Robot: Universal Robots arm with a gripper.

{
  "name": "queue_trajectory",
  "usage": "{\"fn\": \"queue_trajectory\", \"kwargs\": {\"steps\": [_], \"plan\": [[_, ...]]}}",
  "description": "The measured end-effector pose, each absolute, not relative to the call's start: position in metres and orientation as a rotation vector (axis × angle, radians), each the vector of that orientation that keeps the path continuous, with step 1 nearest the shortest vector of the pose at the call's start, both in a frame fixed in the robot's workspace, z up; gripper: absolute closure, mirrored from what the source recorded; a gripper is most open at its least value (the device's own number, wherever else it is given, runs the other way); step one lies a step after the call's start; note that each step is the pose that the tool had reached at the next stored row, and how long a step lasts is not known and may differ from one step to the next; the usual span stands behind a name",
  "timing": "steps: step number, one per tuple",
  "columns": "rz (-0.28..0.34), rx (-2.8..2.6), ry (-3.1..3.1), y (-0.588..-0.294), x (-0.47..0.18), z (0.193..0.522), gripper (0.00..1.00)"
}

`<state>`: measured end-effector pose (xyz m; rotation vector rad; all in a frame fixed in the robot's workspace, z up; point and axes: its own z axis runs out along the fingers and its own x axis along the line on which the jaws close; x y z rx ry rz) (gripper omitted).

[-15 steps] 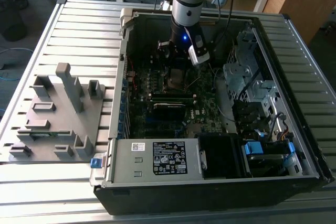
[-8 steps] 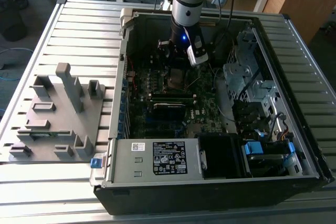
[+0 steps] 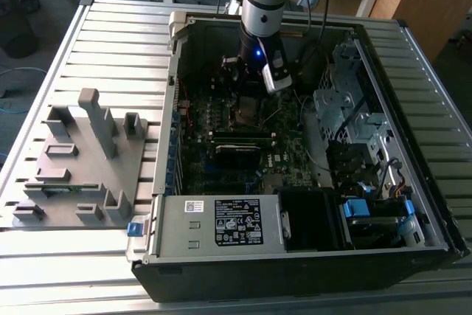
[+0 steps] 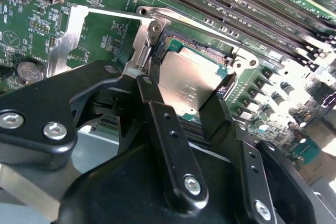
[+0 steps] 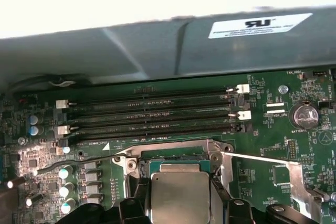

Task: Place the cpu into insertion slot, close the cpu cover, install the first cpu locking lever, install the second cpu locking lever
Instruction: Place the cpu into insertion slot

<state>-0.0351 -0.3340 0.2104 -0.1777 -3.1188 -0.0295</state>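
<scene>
My gripper (image 3: 248, 94) reaches down into the open computer case. In both wrist views its black fingers (image 4: 152, 85) flank the cpu (image 4: 186, 82), a flat grey metallic square, and are shut on its two sides. The cpu (image 5: 178, 195) sits at the insertion slot (image 5: 173, 153), inside its silver rim (image 4: 184, 24); I cannot tell whether it is fully seated. The cpu cover (image 4: 68, 35), a thin silver frame, is swung open away from the slot beside the gripper (image 5: 179, 199) and appears again as the cpu cover (image 5: 294, 174). A thin silver lever (image 5: 79, 159) lies on the slot's other side.
Long black memory slots (image 5: 152, 114) run just past the socket, with the grey case wall (image 5: 157, 51) behind them. A coin battery (image 5: 303, 115) sits by the cover. A drive cage (image 3: 346, 101) and a power supply (image 3: 221, 223) fill the case. A grey fixture (image 3: 81, 160) stands on the table.
</scene>
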Motion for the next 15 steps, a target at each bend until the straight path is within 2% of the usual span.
{"fn": "queue_trajectory", "kwargs": {"steps": [15], "plan": [[-0.030,-0.219,-3.116,-0.3340,-0.0351,0.2104,0.46]]}}
